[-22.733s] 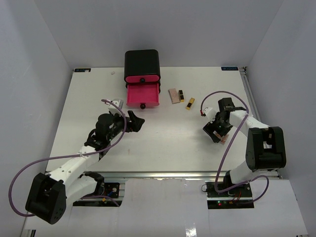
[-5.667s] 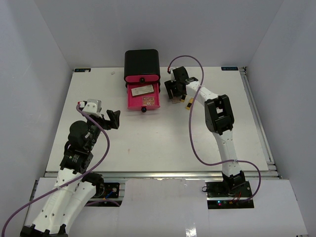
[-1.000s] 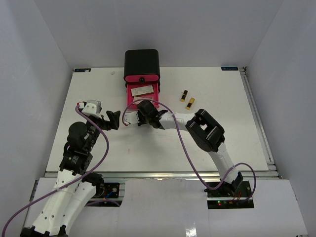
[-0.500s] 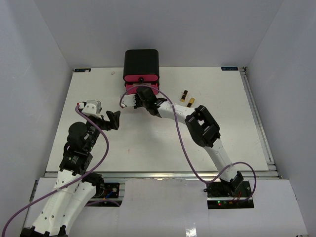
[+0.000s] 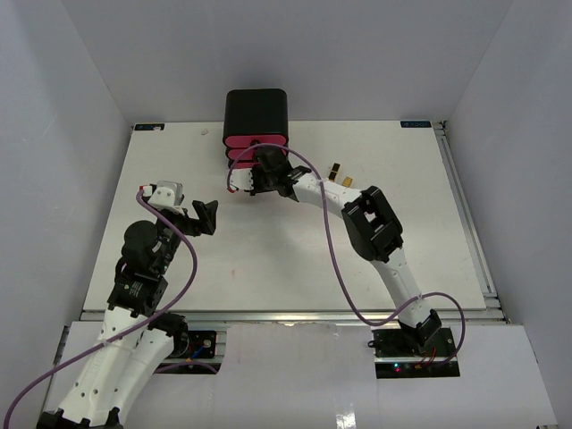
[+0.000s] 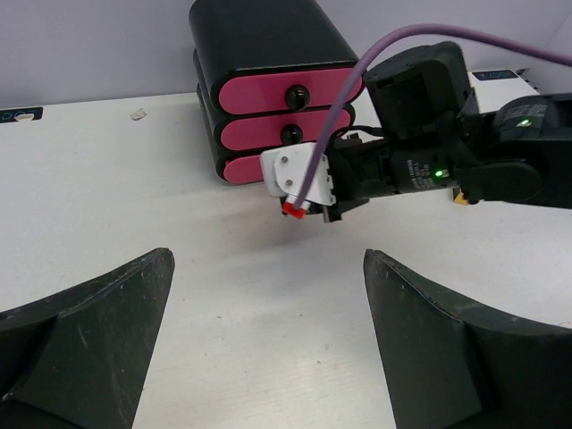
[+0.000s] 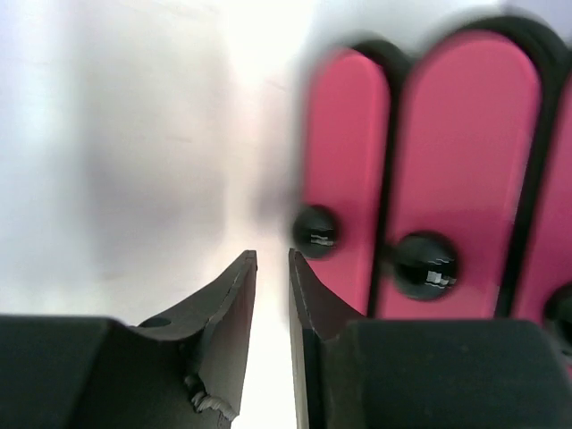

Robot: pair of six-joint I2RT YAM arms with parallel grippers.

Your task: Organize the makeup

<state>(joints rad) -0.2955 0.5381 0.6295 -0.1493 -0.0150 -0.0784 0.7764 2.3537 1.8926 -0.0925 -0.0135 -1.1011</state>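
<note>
The black box with pink drawers [image 5: 256,125] stands at the table's back middle, and all three drawers look shut in the left wrist view [image 6: 268,89]. My right gripper [image 5: 254,181] is low in front of it. Its jaws are nearly together with nothing between them [image 7: 273,255], just left of the lowest drawer's black knob [image 7: 315,231]. Small black-and-gold lipsticks [image 5: 339,173] lie behind the right forearm. My left gripper [image 5: 207,217] is open and empty over bare table [image 6: 268,259]. The other makeup is out of view.
White walls enclose the table on three sides. The right arm [image 5: 375,228] stretches diagonally across the table's middle, with its purple cable [image 5: 331,241] looping over it. A small scrap [image 6: 138,113] lies left of the box.
</note>
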